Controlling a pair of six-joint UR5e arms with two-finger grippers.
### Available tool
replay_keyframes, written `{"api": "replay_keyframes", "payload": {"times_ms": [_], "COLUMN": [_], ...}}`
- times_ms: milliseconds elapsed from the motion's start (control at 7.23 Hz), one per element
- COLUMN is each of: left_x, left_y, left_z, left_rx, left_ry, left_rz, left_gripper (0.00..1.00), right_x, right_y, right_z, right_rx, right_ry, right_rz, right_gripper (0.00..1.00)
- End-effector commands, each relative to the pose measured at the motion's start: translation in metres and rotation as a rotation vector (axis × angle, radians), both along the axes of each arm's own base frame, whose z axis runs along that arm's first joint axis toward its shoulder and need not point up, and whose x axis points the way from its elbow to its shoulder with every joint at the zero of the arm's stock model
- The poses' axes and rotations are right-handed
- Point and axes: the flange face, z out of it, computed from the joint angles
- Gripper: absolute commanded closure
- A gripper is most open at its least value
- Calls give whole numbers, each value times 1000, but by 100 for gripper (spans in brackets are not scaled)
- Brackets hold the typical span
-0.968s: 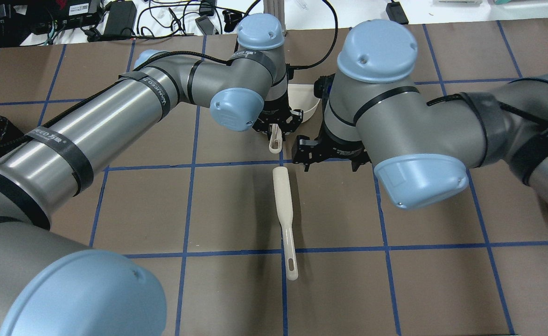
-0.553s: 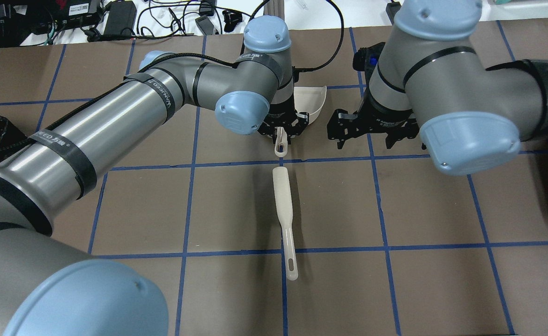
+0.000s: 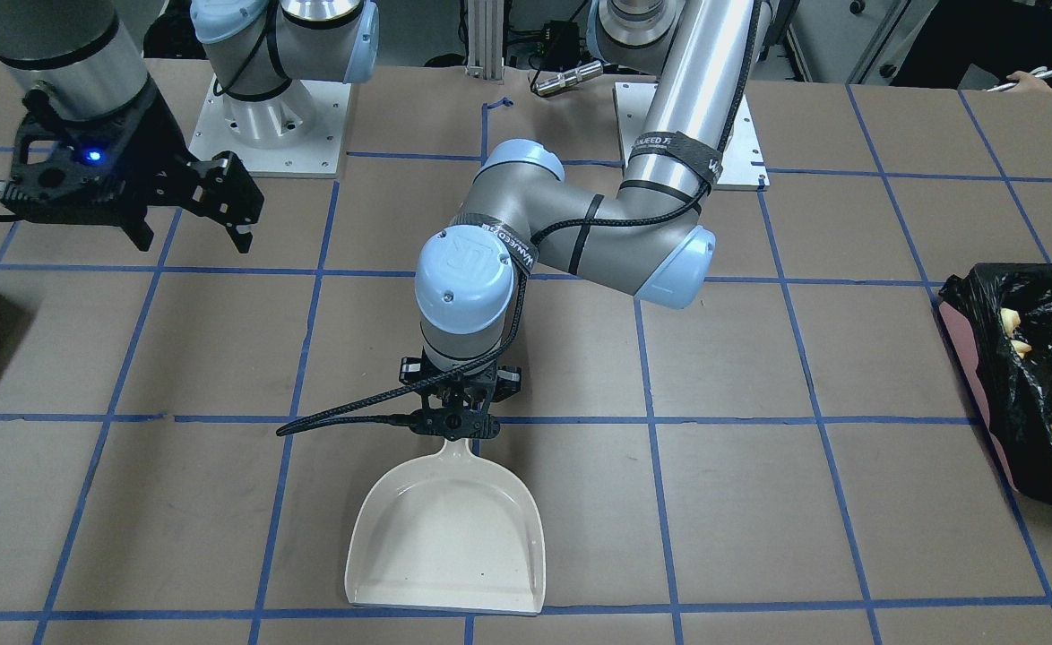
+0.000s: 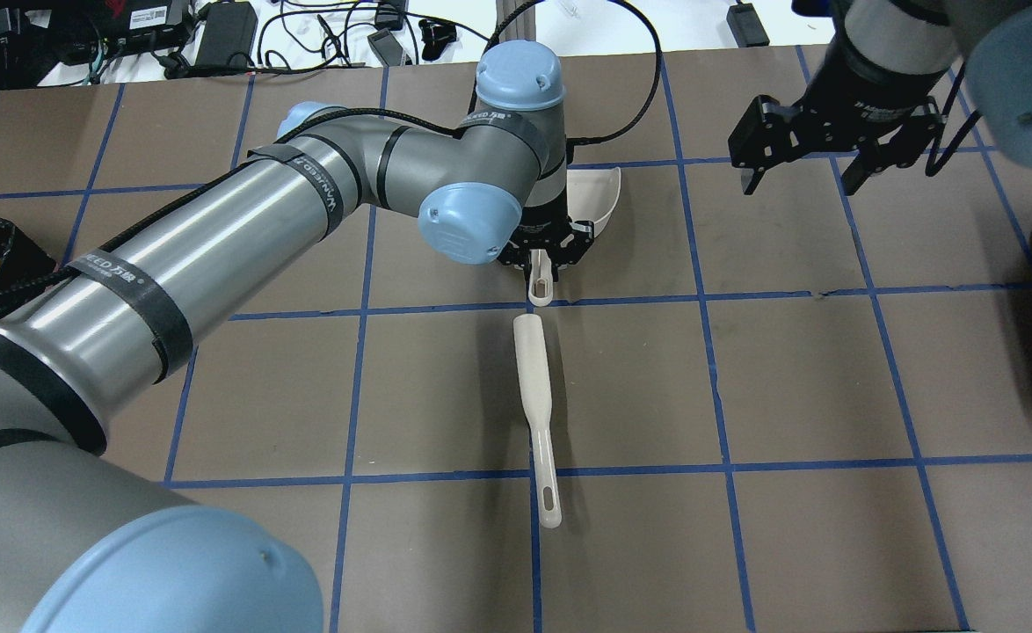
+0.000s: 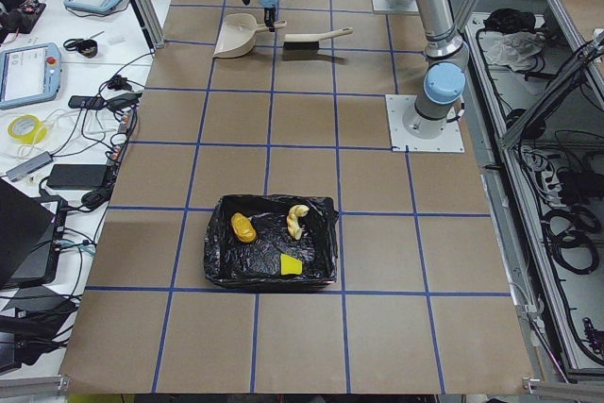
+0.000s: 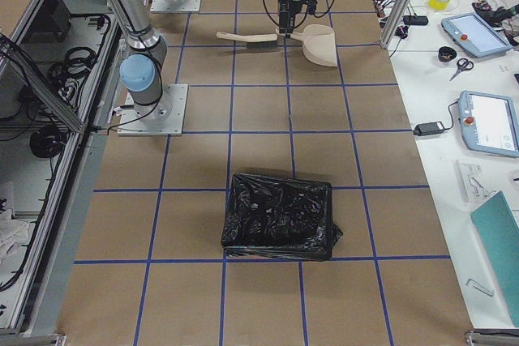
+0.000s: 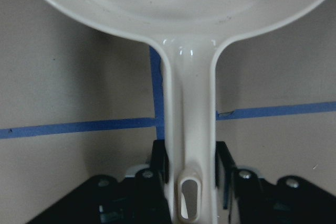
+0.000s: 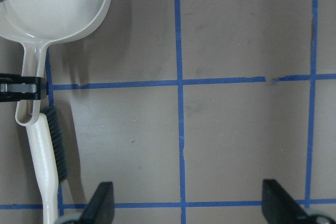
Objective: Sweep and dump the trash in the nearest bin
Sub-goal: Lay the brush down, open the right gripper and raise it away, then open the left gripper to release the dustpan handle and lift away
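At the robot's far left sits the bin lined with crinkled black plastic (image 5: 215, 252). It already holds the glossy golden-brown lump (image 5: 243, 226), the curved tan pastry (image 5: 298, 222) and the yellow-green spongy bit (image 5: 292, 264). No trash shows anywhere on the brown desk (image 4: 815, 378), so I judge the sweeping and dumping done.

Next comes the left claw (image 4: 542, 257), clamped on the handle of the cream plastic dustpan (image 3: 445, 546). The pan lies flat and empty. Its long axis runs along the blue tape line, handle toward the robot and mouth toward your side.

The cream long-handled brush (image 4: 535, 387) lies just beside that handle, end to end on the same line (dark bristles show in the right wrist view). It has not shifted.

The real change is the right claw (image 3: 193, 235). A second ago it hovered beside the pan handle. Now it has pulled well away to the right, fingers spread and empty. Only releasing the pan seems left.
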Motion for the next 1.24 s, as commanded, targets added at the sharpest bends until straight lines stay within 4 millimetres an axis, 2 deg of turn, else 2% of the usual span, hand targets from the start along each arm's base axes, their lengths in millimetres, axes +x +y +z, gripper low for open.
{"api": "replay_keyframes", "payload": {"times_ms": [0,138,276,415,553,691,829,1106], "left_x": [3,3,5,11,11,11,11,14], "left_y": [2,2,2,-2,-3,-2,-1,3], "left_z": [11,7,9,11,6,4,-4,9], "left_rx": [-14,-9,-12,-18,-11,-6,11,-6], "left_ry": [0,-1,-3,-3,-6,-7,-9,-5], "left_rz": [-18,-27,-35,-42,-42,-42,-21,-21], "left_gripper": [100,100,100,100,100,72,1,0], "right_x": [-9,10,37,52,56,56,56,55], "right_y": [-8,-9,-11,-16,-15,-13,-13,-14], "right_z": [20,19,22,23,22,19,19,18], "right_rx": [-17,-19,-40,-41,-36,-27,-29,-28], "right_ry": [54,48,60,58,44,46,43,47], "right_rz": [-40,-129,-104,-87,-79,-76,-74,-65], "right_gripper": [0,0,0,0,0,0,0,0]}}
